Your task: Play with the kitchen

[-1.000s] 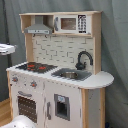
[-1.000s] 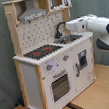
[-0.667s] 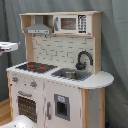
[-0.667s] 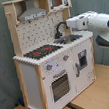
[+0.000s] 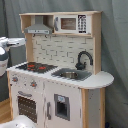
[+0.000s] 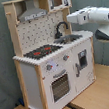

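The toy kitchen stands upright against a grey-green curtain in both exterior views; it rests on a light wooden floor in the second exterior view; its body is white with light-wood side panels and a light-wood upper shelf.

On the counter, the black hob with its red rings lies at the first exterior view's left; just beside it, toward the first exterior view's right, sits the sink; the black curved faucet rises behind the sink, upright. Above the hob hangs the grey hood; beside it, in the upper shelf, sits the small microwave cupboard with its door shut. Below the hob, the oven door with its dark window is shut; two knobs sit above it.

The white arm reaches in from the second exterior view's right, roughly level, above the counter's end; its tip is near the faucet's top and just under the microwave cupboard, apart from both as far as the view shows; whether the fingers are released or clenched, I cannot tell. In the first exterior view a part of the arm shows at the left edge, beside the hood's side panel.
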{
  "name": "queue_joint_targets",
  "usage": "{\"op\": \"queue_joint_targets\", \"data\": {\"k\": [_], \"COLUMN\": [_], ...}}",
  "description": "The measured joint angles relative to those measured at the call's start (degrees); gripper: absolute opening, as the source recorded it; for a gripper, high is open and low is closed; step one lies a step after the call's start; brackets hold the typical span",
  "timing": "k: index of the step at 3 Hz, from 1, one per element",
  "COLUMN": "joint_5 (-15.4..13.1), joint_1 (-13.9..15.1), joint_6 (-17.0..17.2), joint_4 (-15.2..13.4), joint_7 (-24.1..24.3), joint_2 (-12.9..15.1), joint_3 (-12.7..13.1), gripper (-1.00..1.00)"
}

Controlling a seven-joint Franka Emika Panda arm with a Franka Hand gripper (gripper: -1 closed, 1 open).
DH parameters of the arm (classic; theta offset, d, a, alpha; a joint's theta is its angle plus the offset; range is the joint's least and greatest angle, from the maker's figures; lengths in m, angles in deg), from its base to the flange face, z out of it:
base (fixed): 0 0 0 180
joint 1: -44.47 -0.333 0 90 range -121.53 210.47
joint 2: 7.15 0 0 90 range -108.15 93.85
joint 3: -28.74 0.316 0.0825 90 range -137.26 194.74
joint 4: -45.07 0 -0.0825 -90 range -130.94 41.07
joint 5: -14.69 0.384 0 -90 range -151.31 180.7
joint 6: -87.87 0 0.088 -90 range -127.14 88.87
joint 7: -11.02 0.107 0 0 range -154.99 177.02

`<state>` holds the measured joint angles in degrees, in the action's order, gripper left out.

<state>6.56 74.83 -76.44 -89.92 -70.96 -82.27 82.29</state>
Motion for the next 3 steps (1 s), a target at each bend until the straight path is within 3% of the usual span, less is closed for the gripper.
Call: {"op": "queue_joint_targets", "data": {"k": [2,3], "joint_5": [0.0,0.0], "joint_1": [3.0,4.6], "joint_6": [-8.5,-12.2], "joint_4": [0.0,0.0], "joint_7": [-7.1,-7.4], "joint_2": [6.5,10.8], "joint_3": [-1.5,-0.7], "gripper": [1.00,1.00]}}
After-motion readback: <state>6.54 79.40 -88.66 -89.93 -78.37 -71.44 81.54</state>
